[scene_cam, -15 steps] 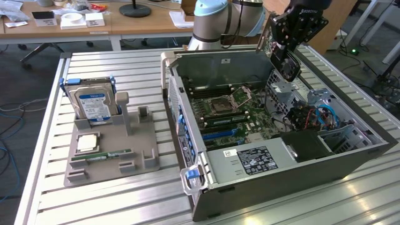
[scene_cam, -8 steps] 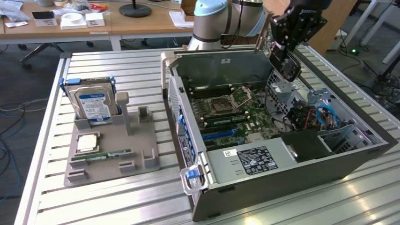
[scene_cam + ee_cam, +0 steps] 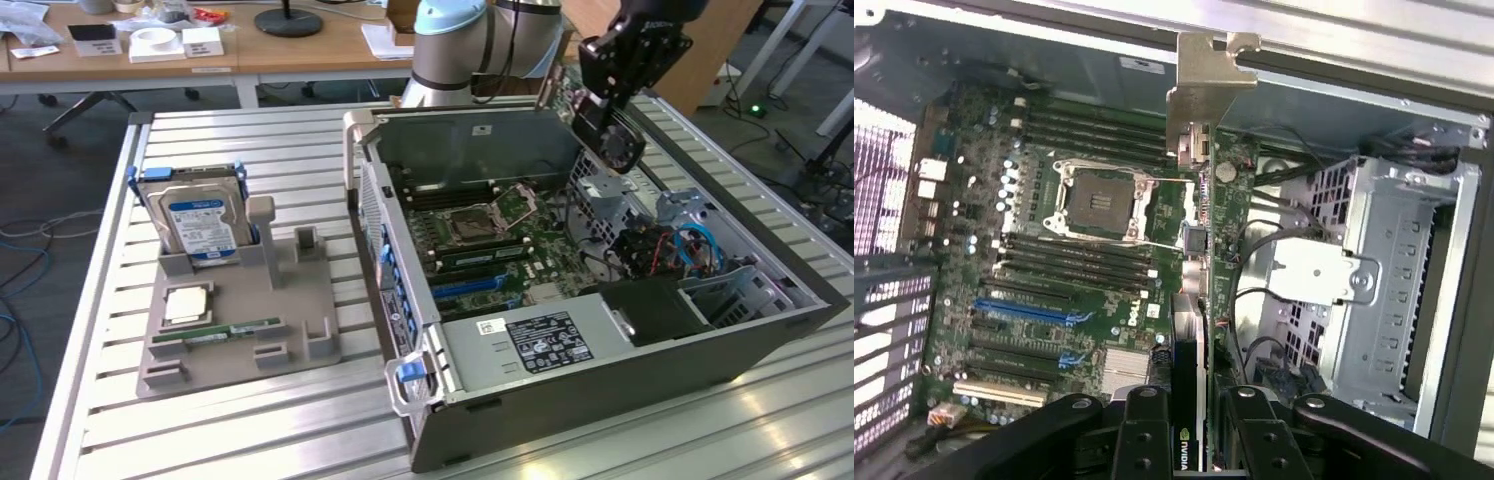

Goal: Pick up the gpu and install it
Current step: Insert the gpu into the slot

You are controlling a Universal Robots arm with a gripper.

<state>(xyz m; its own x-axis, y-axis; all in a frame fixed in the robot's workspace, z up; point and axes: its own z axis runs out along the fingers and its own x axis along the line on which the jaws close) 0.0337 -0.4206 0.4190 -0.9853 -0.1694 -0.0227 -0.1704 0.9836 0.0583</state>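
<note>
Now the claw [image 3: 1190, 405] pinches the gpu [image 3: 1219, 210] above the open case [image 3: 601, 370]. Its long axis lies roughly level, bracket end farthest from the claw.

We're in a robotics lab, set up in office space. An open PC case [image 3: 601, 385] lies on a slatted metal table [image 3: 240, 140], its motherboard [image 3: 1054, 250] bared. Just behind the case rises a robot arm's base [image 3: 461, 50]. Beside the case sits a grey parts fixture [image 3: 307, 300]. Further behind the case stand wooden desks [image 3: 307, 55] with a lamp foot [image 3: 288, 20] and a tape roll [image 3: 155, 37]. Cables [image 3: 16, 245] trail on the floor, well away from the case.
</note>
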